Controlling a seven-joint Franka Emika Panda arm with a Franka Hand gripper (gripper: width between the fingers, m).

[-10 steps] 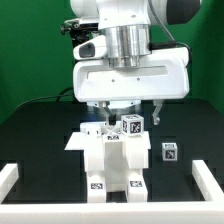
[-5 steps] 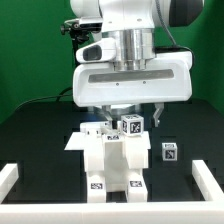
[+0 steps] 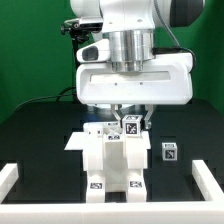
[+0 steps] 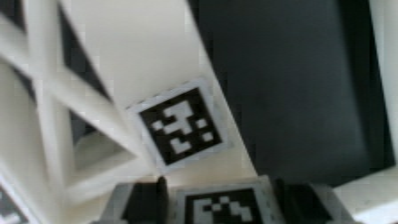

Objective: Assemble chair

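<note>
The partly built chair of matte white tagged pieces stands in the middle of the black table. On its top sits a small white tagged block, seen close up in the wrist view. My gripper hangs straight over it, and its fingers press against both sides of that block, shut on it. Beyond the block the wrist view shows a long white slab with another tag and white bars beside it.
A loose white tagged cube lies on the table towards the exterior view's right of the chair. A low white border rail runs along the front and sides. A green backdrop stands behind.
The fingers have drawn inward from wide open until they meet the sides of the small tagged block. The arm and the chair have stayed in place.
</note>
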